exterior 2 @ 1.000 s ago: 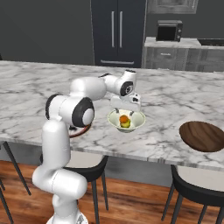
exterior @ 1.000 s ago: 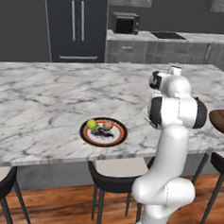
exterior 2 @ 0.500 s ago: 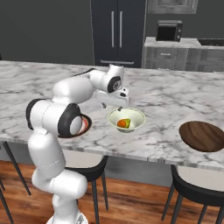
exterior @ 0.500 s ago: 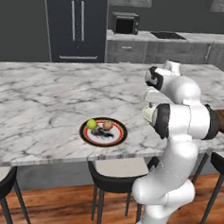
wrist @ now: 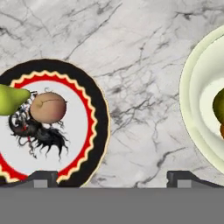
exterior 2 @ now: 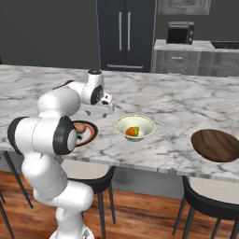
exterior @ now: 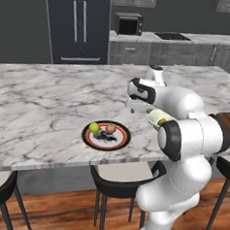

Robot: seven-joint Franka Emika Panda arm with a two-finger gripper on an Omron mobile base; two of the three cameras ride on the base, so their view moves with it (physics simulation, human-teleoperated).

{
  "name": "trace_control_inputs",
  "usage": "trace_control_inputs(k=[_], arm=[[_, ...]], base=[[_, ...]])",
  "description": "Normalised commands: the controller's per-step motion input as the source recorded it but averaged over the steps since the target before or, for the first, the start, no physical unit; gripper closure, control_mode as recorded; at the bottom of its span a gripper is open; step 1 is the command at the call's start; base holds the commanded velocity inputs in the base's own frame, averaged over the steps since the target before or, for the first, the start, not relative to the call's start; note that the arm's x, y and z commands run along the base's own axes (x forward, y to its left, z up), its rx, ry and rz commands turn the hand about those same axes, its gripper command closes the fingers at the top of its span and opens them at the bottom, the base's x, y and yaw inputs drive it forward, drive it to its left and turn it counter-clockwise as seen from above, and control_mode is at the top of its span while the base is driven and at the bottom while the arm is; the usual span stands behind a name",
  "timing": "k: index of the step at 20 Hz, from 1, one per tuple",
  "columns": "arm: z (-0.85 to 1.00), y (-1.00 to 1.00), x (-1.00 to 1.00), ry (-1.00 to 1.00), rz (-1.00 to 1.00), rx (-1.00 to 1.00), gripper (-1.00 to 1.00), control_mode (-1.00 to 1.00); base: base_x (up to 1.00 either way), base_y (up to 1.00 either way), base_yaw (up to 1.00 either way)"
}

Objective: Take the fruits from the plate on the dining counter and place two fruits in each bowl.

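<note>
Your end effector [wrist: 112, 177] hangs over bare marble tabletop [wrist: 135, 87] with its fingertips spread wide and nothing between them. At its 9 o'clock in the hand view lies the black-rimmed plate [wrist: 97, 105], carrying the tan-brown fruit [wrist: 48, 107] and, just apart from it, the green fruit [wrist: 11, 99]. At 3 o'clock sits the cream-green bowl [exterior 2: 122, 125], holding the orange fruit [exterior 2: 133, 132] and a yellow-green fruit [exterior 2: 135, 129].

Base cams flank arm; share plate [exterior: 106, 136].
</note>
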Motion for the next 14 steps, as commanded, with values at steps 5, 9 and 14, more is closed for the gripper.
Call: trace_control_inputs(k=[5,9,14], arm=[[0.15,1.00,-0.07,-0.19,0.06,-0.01,-1.00,-1.00],[0.00,0.80,-0.08,-0.10,-0.01,-0.02,-1.00,-1.00],[-0.24,0.00,0.05,0.05,-0.05,-0.01,-1.00,-1.00]], base=[[0.00,0.00,0.00],[0.00,0.00,0.00],[0.00,0.00,0.00]])
